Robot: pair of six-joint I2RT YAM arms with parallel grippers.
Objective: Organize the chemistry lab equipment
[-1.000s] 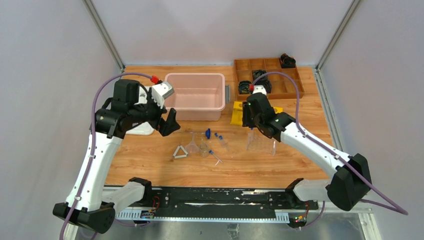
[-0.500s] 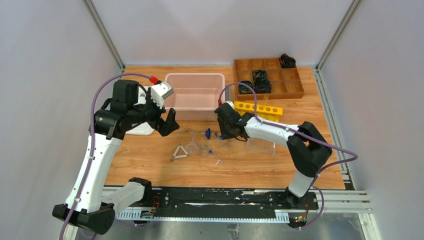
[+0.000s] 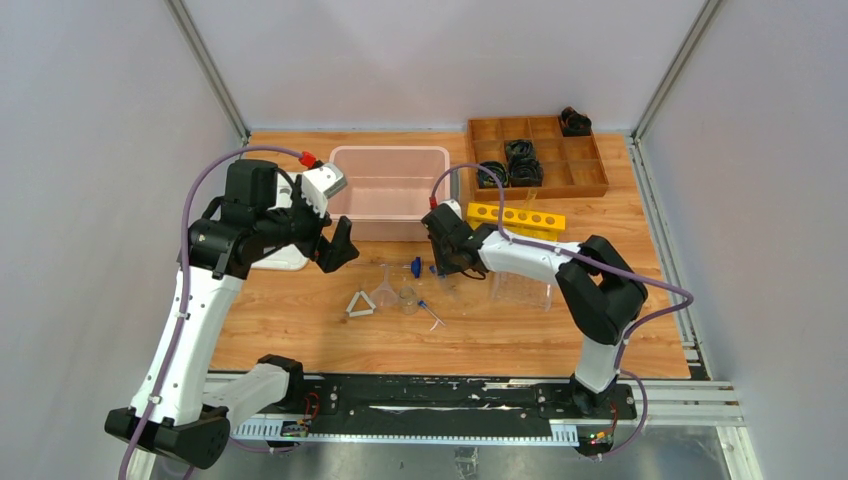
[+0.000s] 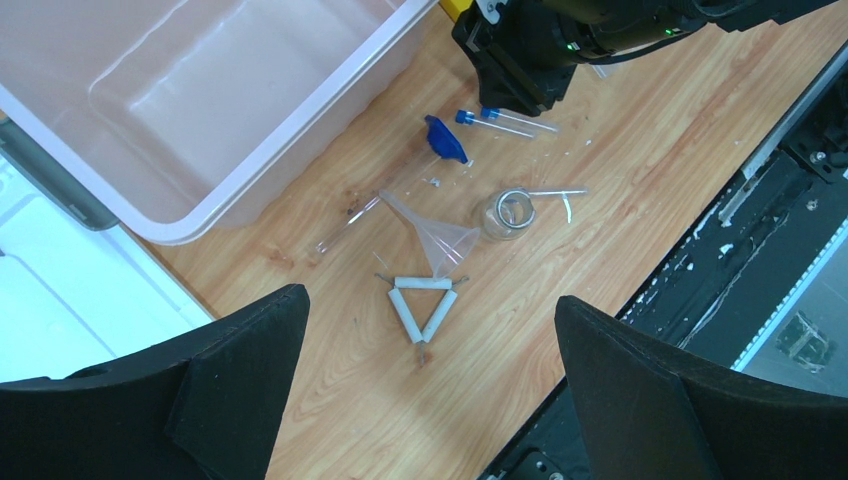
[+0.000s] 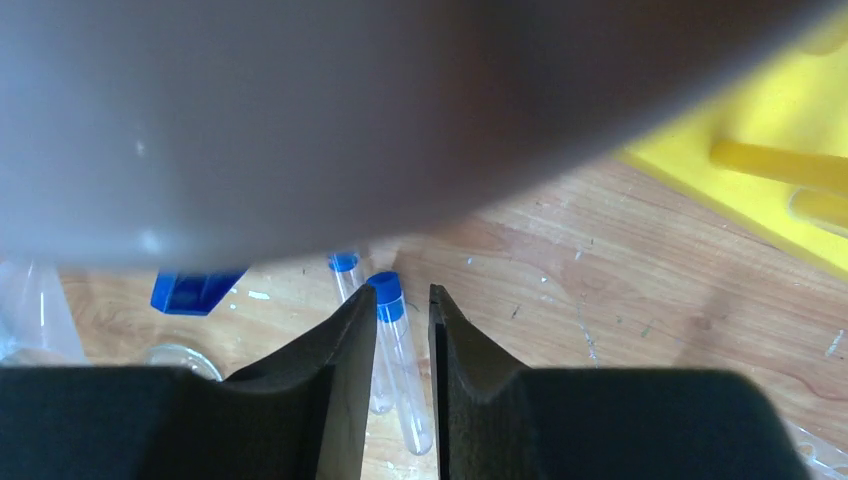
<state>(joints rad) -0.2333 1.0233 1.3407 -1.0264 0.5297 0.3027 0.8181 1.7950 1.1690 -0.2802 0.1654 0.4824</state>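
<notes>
Having swung over from the yellow tube rack, my right gripper narrows its jaws astride a small clear blue-capped tube lying on the wooden table, not yet pinched.

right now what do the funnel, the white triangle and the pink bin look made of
Funnel: clear, glossy plastic or glass; the wooden table shows through it.
White triangle: matte white tubes, ceramic-looking, strung on wire whose ends poke out at the corners.
Pink bin: opaque smooth plastic, going by the soft sheen on its floor.
</notes>
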